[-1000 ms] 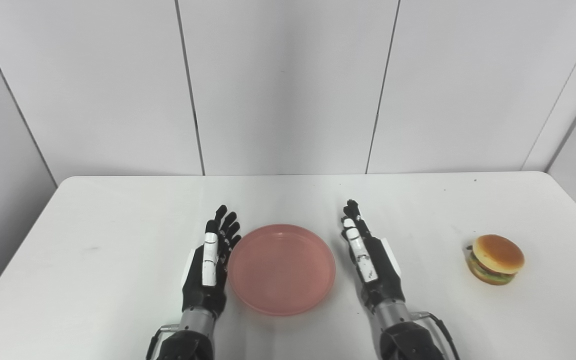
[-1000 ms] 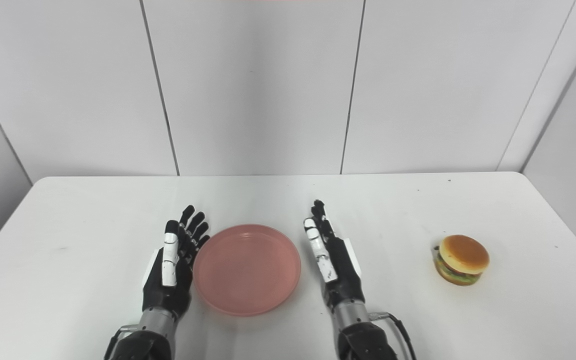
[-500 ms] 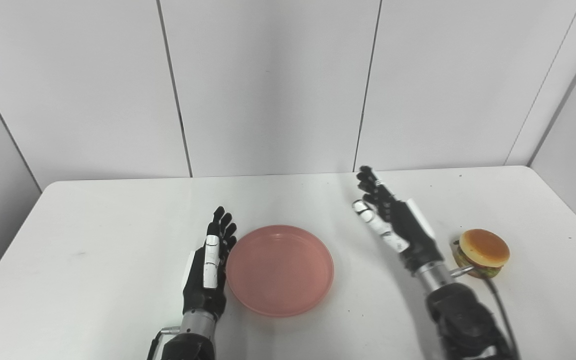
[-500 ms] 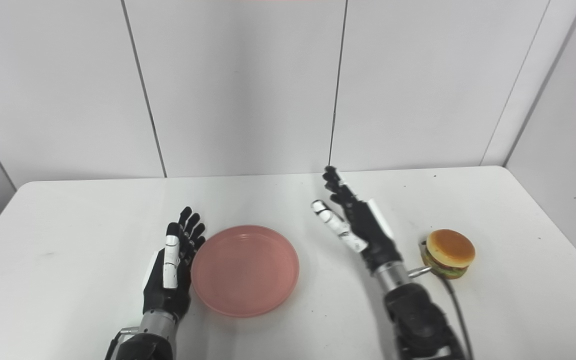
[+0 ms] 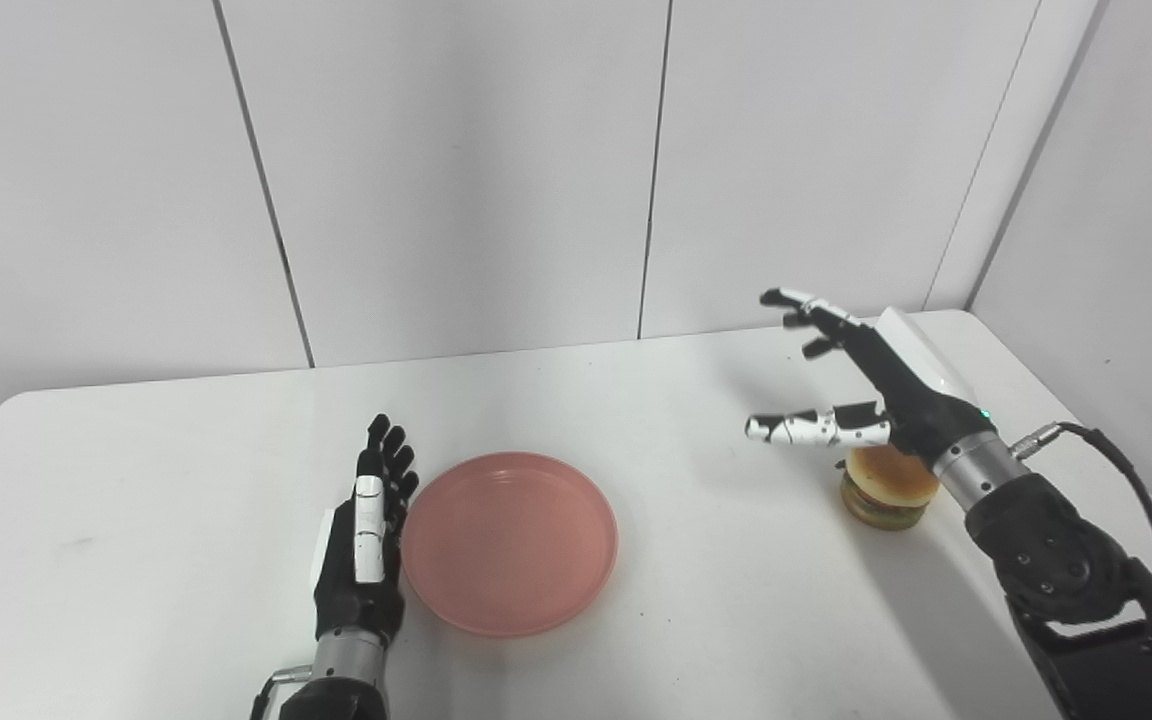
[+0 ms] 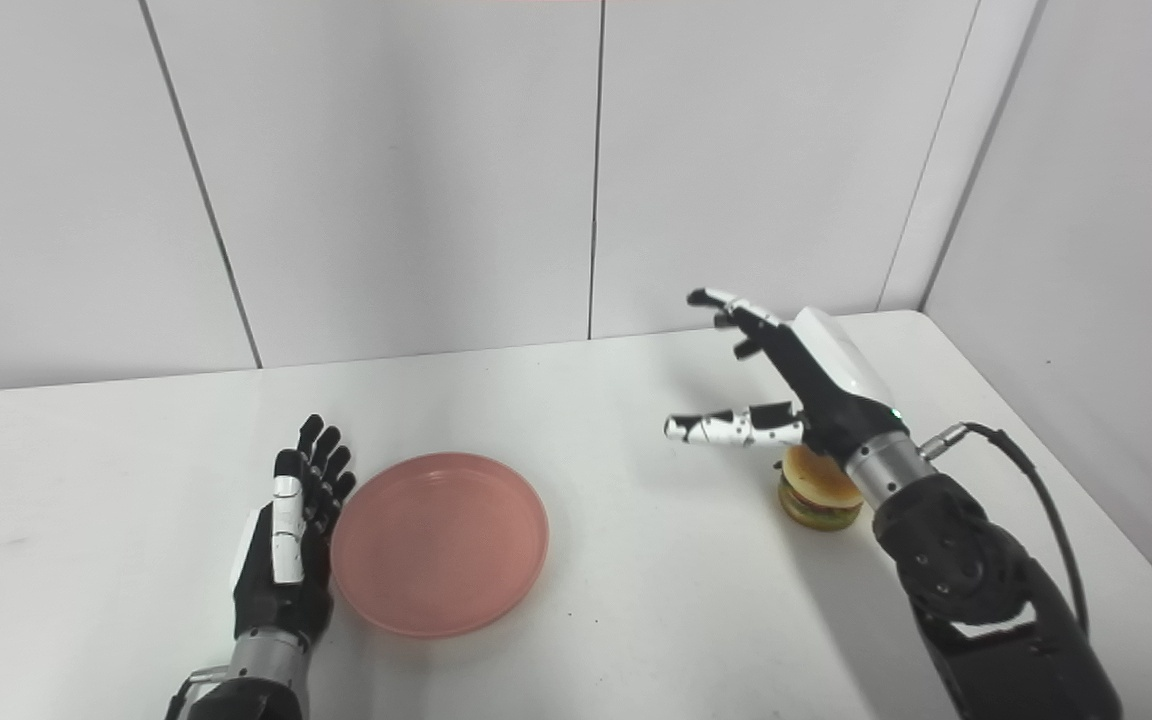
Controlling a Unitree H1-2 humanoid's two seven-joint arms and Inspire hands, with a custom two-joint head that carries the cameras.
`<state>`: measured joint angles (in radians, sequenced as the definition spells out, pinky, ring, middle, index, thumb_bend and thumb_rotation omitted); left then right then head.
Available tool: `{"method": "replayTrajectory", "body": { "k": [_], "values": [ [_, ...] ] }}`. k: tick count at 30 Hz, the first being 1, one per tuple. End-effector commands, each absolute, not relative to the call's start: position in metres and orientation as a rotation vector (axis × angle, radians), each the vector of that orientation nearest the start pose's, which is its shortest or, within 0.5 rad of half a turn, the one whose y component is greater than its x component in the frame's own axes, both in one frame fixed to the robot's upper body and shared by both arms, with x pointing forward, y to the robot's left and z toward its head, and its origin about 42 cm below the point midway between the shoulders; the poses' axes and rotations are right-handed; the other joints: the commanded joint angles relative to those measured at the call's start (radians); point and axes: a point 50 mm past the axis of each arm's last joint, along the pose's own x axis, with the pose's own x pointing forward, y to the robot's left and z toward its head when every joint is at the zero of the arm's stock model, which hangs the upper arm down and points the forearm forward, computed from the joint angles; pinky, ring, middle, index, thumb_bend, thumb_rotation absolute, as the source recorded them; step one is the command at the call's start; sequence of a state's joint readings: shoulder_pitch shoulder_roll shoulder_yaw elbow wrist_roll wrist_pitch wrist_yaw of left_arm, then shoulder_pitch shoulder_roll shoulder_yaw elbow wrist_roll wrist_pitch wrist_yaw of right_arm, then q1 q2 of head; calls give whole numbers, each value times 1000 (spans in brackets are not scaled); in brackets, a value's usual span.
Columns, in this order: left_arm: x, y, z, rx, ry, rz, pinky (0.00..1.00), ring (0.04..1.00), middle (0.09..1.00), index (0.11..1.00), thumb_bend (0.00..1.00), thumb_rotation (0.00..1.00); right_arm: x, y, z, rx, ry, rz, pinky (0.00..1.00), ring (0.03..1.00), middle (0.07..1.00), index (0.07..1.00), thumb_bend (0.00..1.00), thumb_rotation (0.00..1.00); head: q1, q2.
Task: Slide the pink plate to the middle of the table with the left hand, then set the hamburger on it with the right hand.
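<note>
Right hand (image 5: 896,385) above hamburger (image 5: 884,490) — fingers spread

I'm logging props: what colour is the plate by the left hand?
The plate is plain pink, with no pattern. It shows best in the left eye view.

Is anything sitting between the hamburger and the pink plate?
Nothing visible: only bare white table lies between the toy hamburger and the round pink plate. The open right robot hand hovers above the hamburger.

plate (image 5: 510,542) table-centre | left hand (image 5: 361,545) beside its left | hamburger (image 5: 881,490) far right
</note>
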<state>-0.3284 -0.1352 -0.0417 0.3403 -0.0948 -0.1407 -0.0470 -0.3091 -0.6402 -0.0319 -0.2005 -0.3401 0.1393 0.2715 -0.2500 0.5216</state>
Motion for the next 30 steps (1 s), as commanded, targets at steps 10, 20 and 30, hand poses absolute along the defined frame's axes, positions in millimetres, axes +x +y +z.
{"method": "replayTrajectory", "body": {
  "k": [10, 20, 30],
  "values": [
    [368, 138, 88, -192, -33, -206, 1000, 1000, 1000, 1000, 742, 1000, 354, -388, 322, -1262, -59, 53, 797, 912, 914, 880, 961, 327, -51, -1],
    [368, 136, 88, -180, -38, -203, 1000, 999, 1000, 1000, 726, 1000, 359, -400, 311, -1407, -25, 39, 967, 946, 916, 895, 992, 396, -55, -2],
    [367, 136, 89, -179, -34, -206, 1000, 998, 1000, 1000, 722, 1000, 370, -414, 286, -1432, 62, 76, 963, 945, 916, 901, 978, 432, -47, -1]
  ]
}}
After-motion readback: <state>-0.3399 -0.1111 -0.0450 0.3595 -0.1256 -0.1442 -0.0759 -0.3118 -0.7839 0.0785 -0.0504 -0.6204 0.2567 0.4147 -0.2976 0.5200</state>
